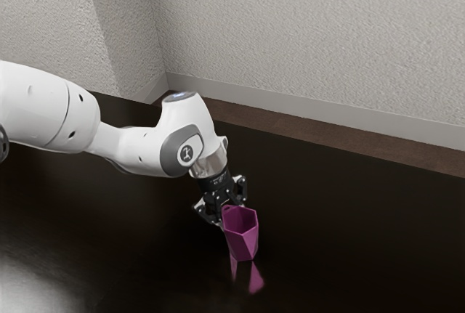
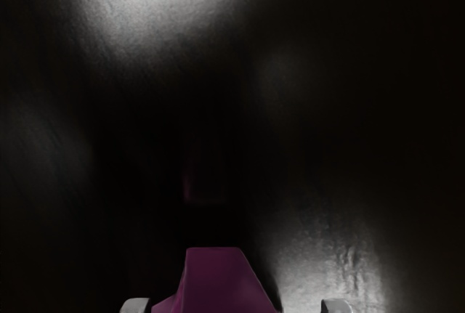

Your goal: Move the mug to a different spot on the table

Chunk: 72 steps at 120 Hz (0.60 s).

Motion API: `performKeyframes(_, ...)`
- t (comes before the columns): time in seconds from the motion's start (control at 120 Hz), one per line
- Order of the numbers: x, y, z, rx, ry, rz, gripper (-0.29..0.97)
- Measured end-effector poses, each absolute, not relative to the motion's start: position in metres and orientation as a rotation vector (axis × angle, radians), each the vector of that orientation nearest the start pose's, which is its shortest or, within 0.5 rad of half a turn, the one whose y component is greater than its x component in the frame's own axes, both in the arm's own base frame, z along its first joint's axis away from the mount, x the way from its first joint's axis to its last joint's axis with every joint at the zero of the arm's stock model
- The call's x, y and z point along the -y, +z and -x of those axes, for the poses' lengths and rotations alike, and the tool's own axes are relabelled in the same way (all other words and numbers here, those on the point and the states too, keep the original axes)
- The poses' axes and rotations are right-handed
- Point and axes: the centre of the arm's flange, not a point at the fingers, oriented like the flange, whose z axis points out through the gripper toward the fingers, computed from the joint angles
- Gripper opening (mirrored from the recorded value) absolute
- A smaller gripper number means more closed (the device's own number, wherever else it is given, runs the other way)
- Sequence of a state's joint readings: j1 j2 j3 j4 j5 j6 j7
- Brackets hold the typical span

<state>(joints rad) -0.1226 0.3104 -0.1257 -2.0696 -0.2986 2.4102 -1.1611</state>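
Note:
A purple faceted mug (image 1: pixel 242 234) stands upright on the dark glossy table (image 1: pixel 349 218), with its reflection just beneath it. My black gripper (image 1: pixel 220 213) is down at the mug's rim, on the side toward the exterior view's left. In the wrist view the mug (image 2: pixel 215 280) appears as a purple shape directly under my hand, between two grey fingertips (image 2: pixel 135 304) that stand wide apart. A gap shows between the mug and the other fingertip (image 2: pixel 334 305), so the gripper is open around the mug's near part.
The table's far edge (image 1: pixel 327 133) runs along a light wall with a pale baseboard (image 1: pixel 312 110). Bare tabletop lies all around the mug, with a bright glare patch (image 1: pixel 29 284) toward the exterior view's lower left.

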Motion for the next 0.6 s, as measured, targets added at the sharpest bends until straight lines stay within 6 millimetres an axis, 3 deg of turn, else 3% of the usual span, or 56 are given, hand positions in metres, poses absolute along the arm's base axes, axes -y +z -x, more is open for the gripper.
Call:
performKeyframes(0.358, 0.147, 0.290, -0.571, 1.793, 0.260, 2.797, 0.09)
performKeyframes(0.6, 0.148, 0.306, -0.564, 1.879, 0.455, 2.756, 0.04)
